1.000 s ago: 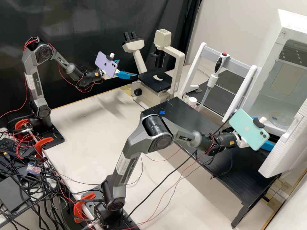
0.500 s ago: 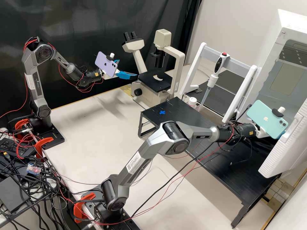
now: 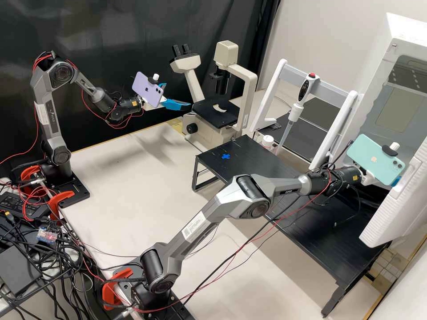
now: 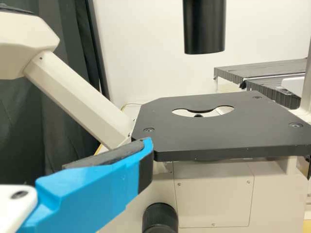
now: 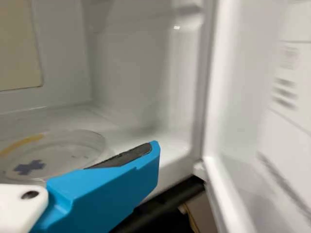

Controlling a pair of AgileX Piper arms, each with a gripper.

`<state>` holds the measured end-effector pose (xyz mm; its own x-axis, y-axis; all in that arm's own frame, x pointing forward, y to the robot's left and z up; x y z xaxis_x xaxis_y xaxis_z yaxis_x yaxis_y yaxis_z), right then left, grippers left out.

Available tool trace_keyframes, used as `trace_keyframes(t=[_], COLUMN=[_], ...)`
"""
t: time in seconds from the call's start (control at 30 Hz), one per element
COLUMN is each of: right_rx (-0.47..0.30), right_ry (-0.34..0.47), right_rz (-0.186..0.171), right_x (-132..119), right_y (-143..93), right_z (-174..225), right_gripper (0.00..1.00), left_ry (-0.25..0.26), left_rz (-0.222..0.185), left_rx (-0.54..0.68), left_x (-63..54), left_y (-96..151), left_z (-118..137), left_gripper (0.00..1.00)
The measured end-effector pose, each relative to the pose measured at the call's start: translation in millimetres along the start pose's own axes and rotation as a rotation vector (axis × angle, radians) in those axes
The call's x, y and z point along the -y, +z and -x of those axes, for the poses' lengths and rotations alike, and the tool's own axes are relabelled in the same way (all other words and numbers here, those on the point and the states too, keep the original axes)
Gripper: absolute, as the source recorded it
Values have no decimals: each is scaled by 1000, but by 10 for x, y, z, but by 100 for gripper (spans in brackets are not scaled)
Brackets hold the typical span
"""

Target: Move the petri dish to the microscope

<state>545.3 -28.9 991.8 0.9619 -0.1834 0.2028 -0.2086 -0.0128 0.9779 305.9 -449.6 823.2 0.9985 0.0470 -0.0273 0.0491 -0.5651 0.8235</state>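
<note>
My right gripper [image 3: 378, 181] is at the open front of the white cabinet [image 3: 409, 40], its 2 fingers apart. The petri dish [image 5: 73, 151] lies flat on the cabinet's floor, inward of its front edge, near 1 of my blue fingers. My left gripper [image 3: 178, 95] hangs above the counter [image 3: 120, 178], near a corner of the microscope's [image 3: 227, 44] black stage [image 4: 194, 138], its 2 fingers parted too. The microscope stands at the counter's far edge.

The left arm [image 3: 48, 120] stands tall, elbow [image 3: 61, 73] bent high and forearm [image 3: 83, 84] sloping down to the left gripper [image 3: 178, 95], its fingers [image 3: 177, 105] apart, while the right arm [image 3: 193, 229] leans outstretched, forearm [image 3: 287, 186] almost level, the right gripper [image 3: 366, 178] open.
</note>
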Motion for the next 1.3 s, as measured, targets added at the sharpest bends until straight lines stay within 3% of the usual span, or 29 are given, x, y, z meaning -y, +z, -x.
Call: trace_keyframes(t=[0.27,0.47,0.5,1.3], right_rx=[-16,-23,-23,-5], right_ry=[-43,-40,-40,-46], right_rz=[38,29,26,7], right_x=[207,257,265,248], right_y=[11,61,69,204], right_z=[-168,-229,-236,-245], right_gripper=[100,100,0,0], left_ry=[0,0,0,0], left_rz=[0,0,0,0], left_rx=[0,0,0,0], left_x=[0,0,0,0], left_y=[0,0,0,0], left_z=[0,0,0,0], left_gripper=[100,100,100,100])
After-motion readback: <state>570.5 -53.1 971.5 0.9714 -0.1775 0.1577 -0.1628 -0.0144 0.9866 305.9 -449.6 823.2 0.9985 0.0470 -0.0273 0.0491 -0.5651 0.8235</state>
